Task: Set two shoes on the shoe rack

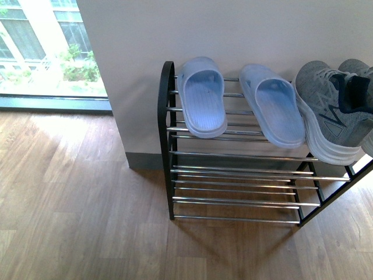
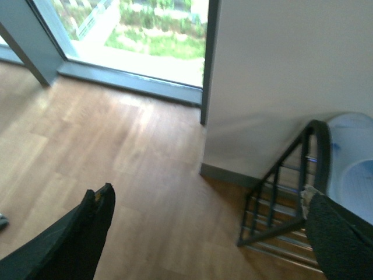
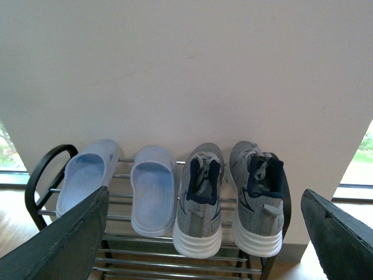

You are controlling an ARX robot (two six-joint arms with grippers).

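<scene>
Floor (image 1: 76,198): brown wood planks nearest the front camera, running under the shoe rack and back to a window at the far left.
Shoe rack (image 1: 233,175): black frame with tiers of thin chrome bars, set against a pale wall (image 1: 233,29); its rounded black end post stands on the left.
Pale blue slides: both lie on the top tier, toes to the wall, heels out; the left slide (image 1: 202,96) is near the end post, the right slide (image 1: 273,105) is angled a little, a small gap between them.
Grey sneakers: both sit on the same top tier to the right of the slides, heels outward with white soles and navy collars showing; the left sneaker (image 3: 200,201) is just beside the right slide, the right sneaker (image 3: 256,195) is close alongside it.
Left tool (image 2: 210,233): fingers spread wide with nothing between them, over bare floor beside the rack's end post.
Right tool (image 3: 204,239): fingers spread wide and empty, facing the rack, clear of the shoes.
</scene>
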